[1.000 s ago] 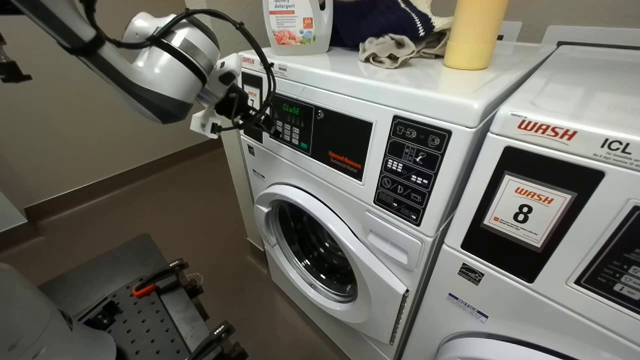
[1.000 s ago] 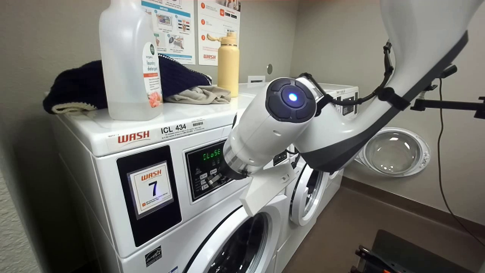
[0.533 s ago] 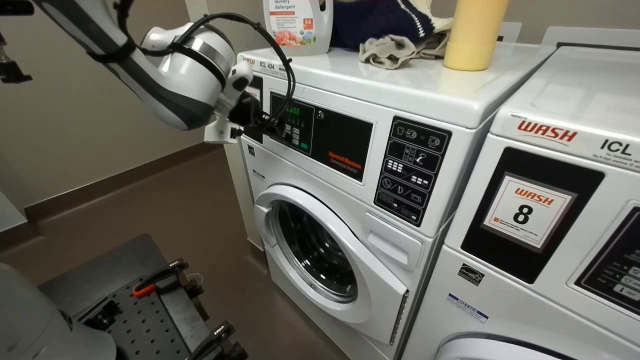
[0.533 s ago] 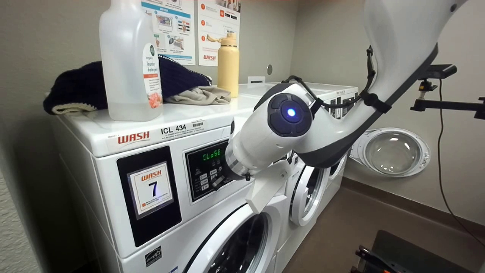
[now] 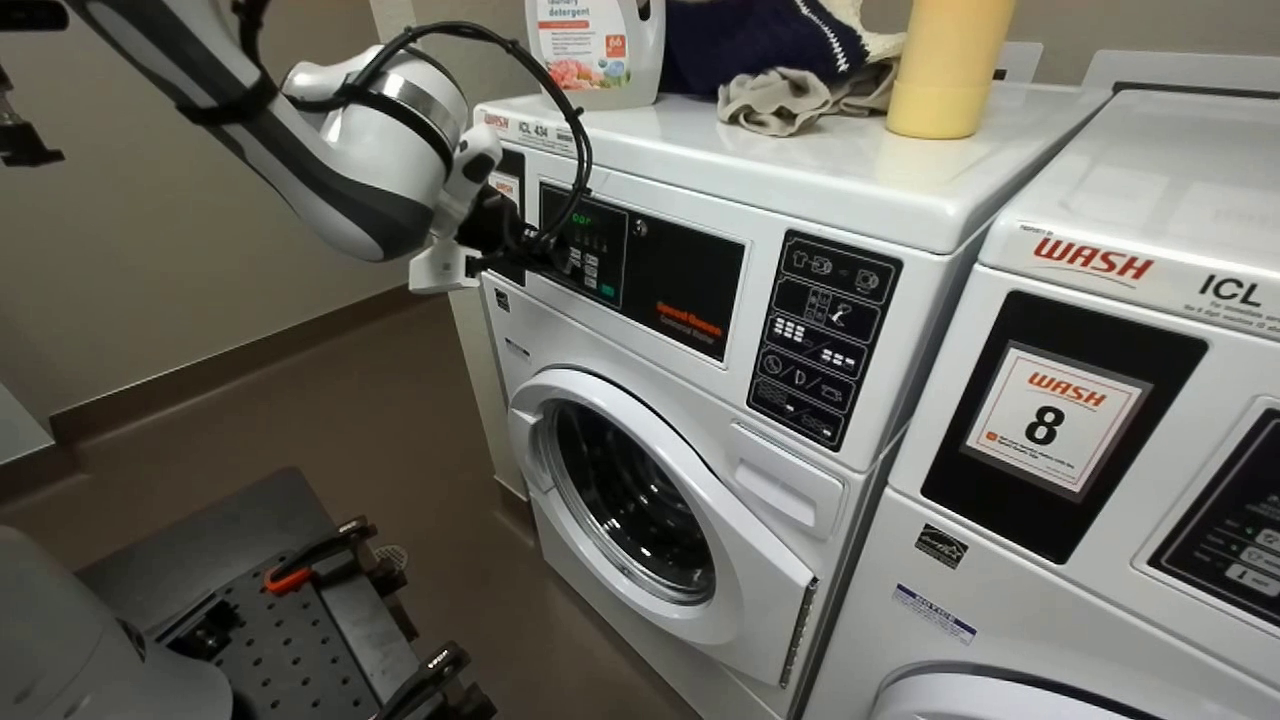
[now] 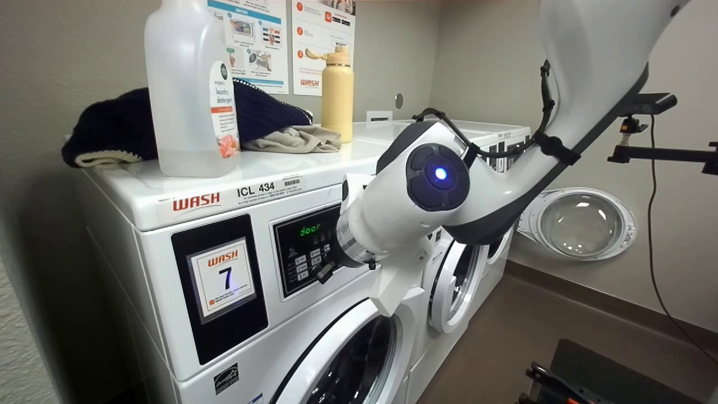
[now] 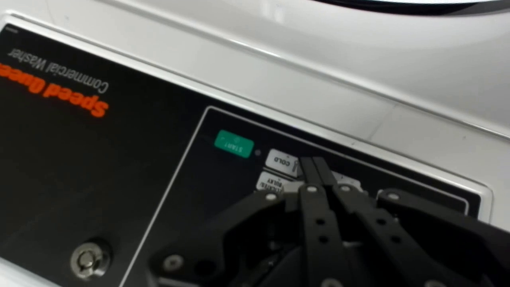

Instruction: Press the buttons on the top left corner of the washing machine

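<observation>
Green is the START button (image 7: 234, 144), and by it I orient myself, because the wrist view shows the lettering upside down. The buttons (image 6: 302, 269) sit in the dark panel (image 7: 211, 171), near the upper left corner of the washer (image 5: 700, 400), above the door (image 5: 630, 500). My tool (image 7: 312, 160) is in front of them; its two fingers (image 7: 306, 171) lie together, side by side, and I see nothing held between them. They point towards the door and, as the wrist view shows it, end just beside COLD (image 7: 281, 162), in the bottom row. That row runs slantwise across the line of the fingers. START lies farther along it, past COLD: to the left in the wrist view, but to the right on the machine itself. Whether the fingers touch a button, I cannot tell; what is directly behind them is hidden.

I judge that the pressing step is in hand. For START, I think, a sideways move along the row must come first, slightly away from the panel, so that COLD is not pressed by mistake.
</observation>
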Robot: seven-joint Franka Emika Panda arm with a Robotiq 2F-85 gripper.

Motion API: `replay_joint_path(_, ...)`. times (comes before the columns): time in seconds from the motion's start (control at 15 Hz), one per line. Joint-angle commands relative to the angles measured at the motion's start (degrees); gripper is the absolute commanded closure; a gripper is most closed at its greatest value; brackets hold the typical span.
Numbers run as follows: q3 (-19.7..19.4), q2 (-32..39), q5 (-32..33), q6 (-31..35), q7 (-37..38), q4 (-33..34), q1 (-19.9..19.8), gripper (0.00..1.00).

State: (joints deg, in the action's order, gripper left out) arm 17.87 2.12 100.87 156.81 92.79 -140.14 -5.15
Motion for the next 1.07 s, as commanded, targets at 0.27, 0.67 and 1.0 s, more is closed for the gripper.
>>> replay_joint_path(0.27,0.57,0.98,-12.98,6.57,-6.76,2.92,0.34,1.00)
replay_joint_path(0.67,2.68,-0.44,-32.55,11.03,-21.98,2.05,1.90,1.00)
replay_joint_path(1.0,5.22,-1.59,-47.18,8.02,-33.02,1.45,3.33,1.00)
